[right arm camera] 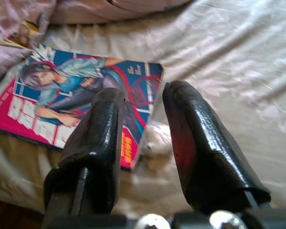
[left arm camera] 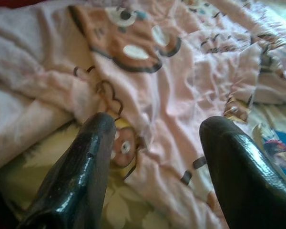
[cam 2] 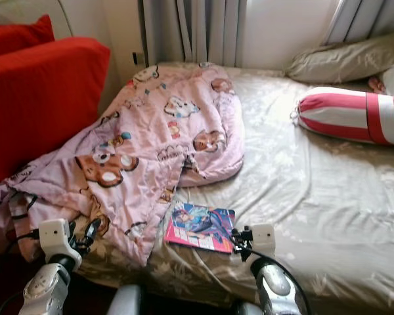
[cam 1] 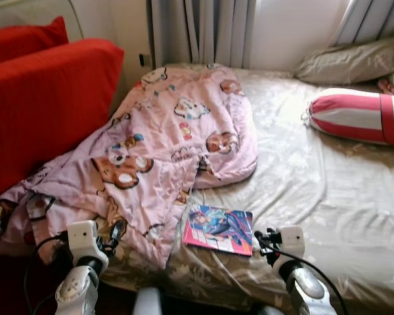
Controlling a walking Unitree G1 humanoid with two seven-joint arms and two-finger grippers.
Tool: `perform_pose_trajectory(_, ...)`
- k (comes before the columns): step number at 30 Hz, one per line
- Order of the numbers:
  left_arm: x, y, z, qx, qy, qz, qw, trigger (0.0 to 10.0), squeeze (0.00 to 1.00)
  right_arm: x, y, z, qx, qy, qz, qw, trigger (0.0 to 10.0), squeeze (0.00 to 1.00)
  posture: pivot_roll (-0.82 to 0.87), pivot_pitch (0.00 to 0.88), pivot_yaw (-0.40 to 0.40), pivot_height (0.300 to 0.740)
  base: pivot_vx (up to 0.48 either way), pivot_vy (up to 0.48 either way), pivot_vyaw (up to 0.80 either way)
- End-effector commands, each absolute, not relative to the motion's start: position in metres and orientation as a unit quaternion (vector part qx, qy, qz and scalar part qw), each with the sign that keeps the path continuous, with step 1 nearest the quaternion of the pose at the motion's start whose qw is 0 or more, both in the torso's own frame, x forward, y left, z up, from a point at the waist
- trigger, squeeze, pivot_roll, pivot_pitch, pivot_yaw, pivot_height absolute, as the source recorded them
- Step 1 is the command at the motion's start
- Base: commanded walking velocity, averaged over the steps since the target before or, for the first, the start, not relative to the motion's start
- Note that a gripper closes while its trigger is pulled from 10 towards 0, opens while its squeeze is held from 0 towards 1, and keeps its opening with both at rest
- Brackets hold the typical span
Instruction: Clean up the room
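Book (cam 1: 220,228) lies at the bed's (cam 1: 328,197) near edge, open sheet beyond; right gripper (right arm camera: 143,119) hovers over its corner, narrowly parted, empty; left gripper (left arm camera: 155,157) gapes above blanket (cam 1: 164,144).

Striped bolster (cam 1: 361,116): far end was cut off by the frame's right edge. Red cushion (cam 1: 43,98): left part ran out of frame. Book (right arm camera: 81,102): cover lettering was too small to read, one corner right beside the pink blanket (cam 1: 164,144).

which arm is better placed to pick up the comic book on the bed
Right. The right pincer sits open right at the comic book edge, fingers straddling its corner. The left pincer hangs over the pink blanket, farther from the book.
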State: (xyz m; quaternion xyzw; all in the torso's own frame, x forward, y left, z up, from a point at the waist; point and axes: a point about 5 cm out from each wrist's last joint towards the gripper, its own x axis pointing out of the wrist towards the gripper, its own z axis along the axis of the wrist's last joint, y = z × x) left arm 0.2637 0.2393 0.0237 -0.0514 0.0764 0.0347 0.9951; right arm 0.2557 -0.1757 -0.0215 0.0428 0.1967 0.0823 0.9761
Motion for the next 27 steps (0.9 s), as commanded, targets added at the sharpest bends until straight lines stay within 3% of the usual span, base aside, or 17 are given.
perform_pose_trajectory(1,0.264,0.242,0.025,-0.050,0.076,0.035,0.995,10.0,0.00,0.258,-0.173,-0.018,0.043,0.183,0.091,0.978,10.0,0.00,0.08,0.000,-0.033,0.611,0.000,0.000,0.79)
perform_pose_trajectory(7,0.263,0.245,0.026,-0.049,0.077,0.037,0.995,10.0,0.00,0.257,-0.169,-0.019,0.066,0.185,0.100,0.975,10.0,0.00,0.09,0.000,-0.026,0.611,0.041,0.000,0.77)
perform_pose_trajectory(16,0.268,0.245,0.029,-0.046,0.077,0.033,0.995,10.0,0.00,0.261,-0.175,-0.018,0.087,0.188,0.064,0.976,10.0,0.00,0.09,0.000,-0.023,0.611,0.255,0.000,0.00)
perform_pose_trajectory(27,0.268,0.248,0.033,-0.040,0.075,0.025,0.996,10.0,0.00,0.258,-0.186,-0.021,0.109,0.197,0.010,0.974,10.0,0.00,0.10,0.013,-0.019,0.611,0.000,0.000,0.00)
